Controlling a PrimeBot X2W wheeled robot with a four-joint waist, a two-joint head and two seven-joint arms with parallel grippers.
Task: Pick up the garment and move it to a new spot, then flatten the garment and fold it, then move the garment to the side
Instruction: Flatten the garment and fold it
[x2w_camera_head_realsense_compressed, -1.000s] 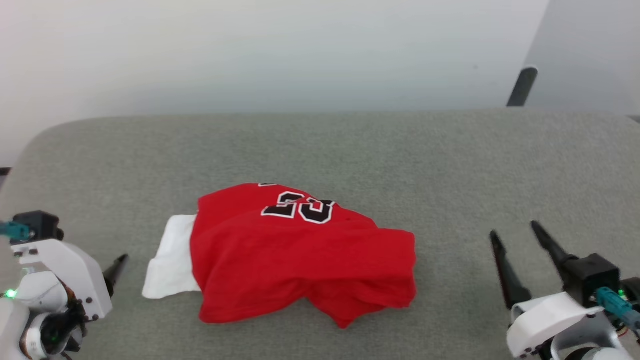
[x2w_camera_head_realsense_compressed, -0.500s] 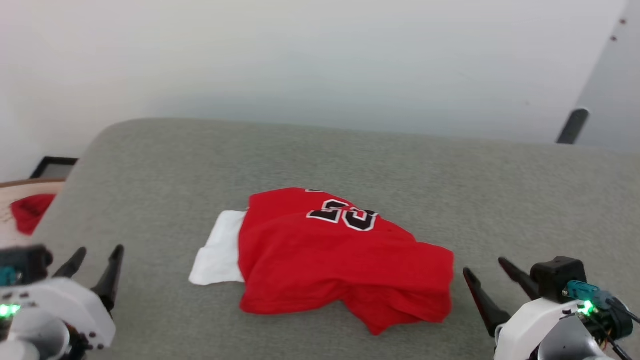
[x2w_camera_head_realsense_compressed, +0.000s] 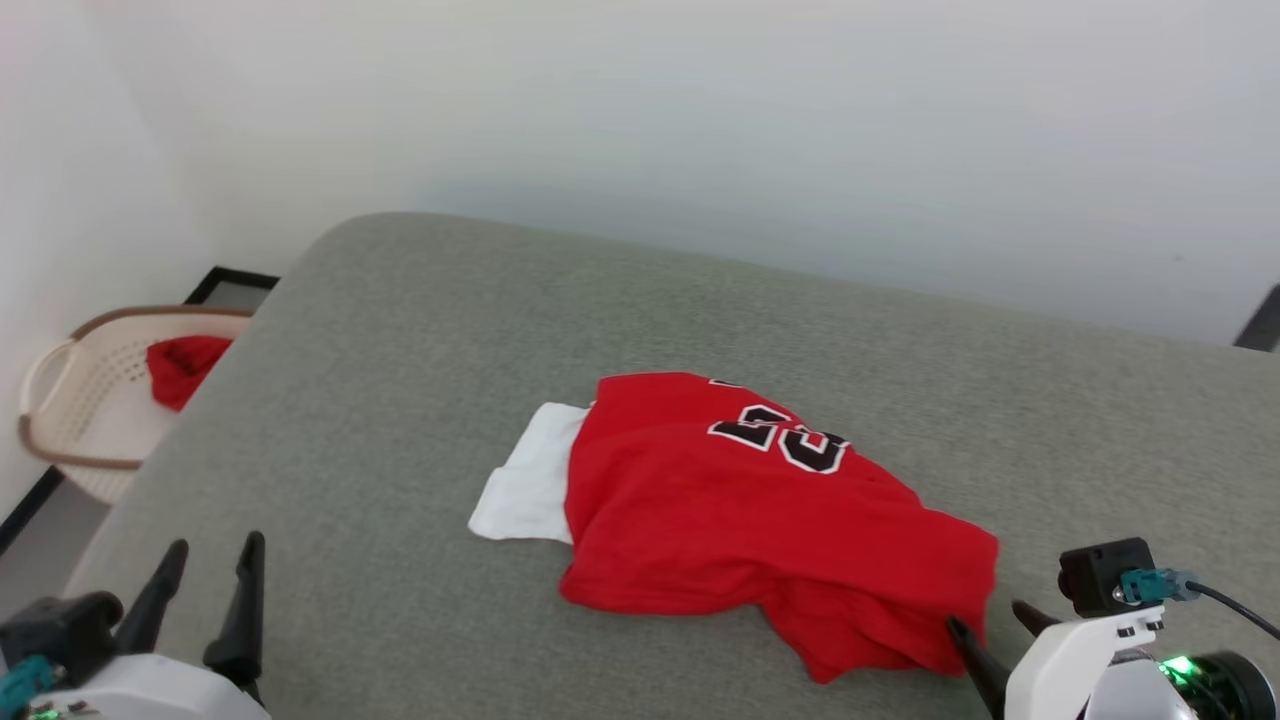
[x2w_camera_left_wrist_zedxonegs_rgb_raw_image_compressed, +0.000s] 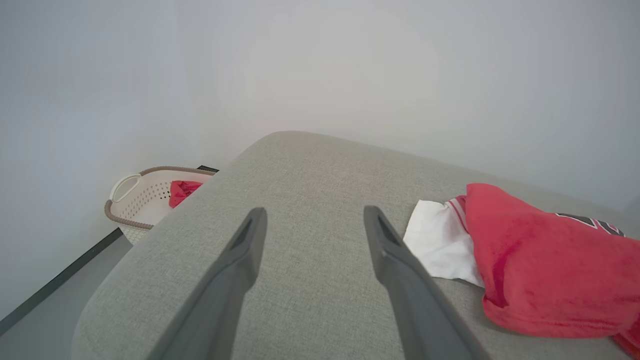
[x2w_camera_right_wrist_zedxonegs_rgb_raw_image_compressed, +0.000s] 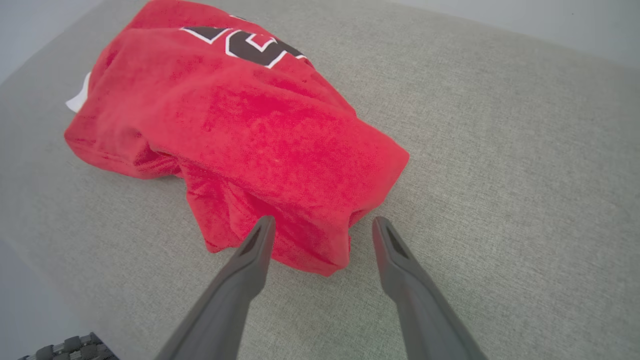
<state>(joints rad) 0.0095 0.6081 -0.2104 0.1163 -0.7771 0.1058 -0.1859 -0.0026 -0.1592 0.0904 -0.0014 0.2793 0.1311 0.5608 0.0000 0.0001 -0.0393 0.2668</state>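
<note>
Right gripper (x2w_camera_right_wrist_zedxonegs_rgb_raw_image_compressed: 323, 220), wide open and holding nothing, is now just beside the near corner of the red jersey (x2w_camera_head_realsense_compressed: 740, 500), closer than before, so grabbing looks next.

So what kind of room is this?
Probably somewhere at home: a rumpled red jersey on a grey padded surface, maybe a sofa, and a laundry basket holding red cloth beside it.

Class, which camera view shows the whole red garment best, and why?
The head view: the garment lies almost entire on the cushion, white sleeve and numerals included. The left wrist view crops it at the edge; the right wrist view shows the red body close, with little sleeve.
</note>
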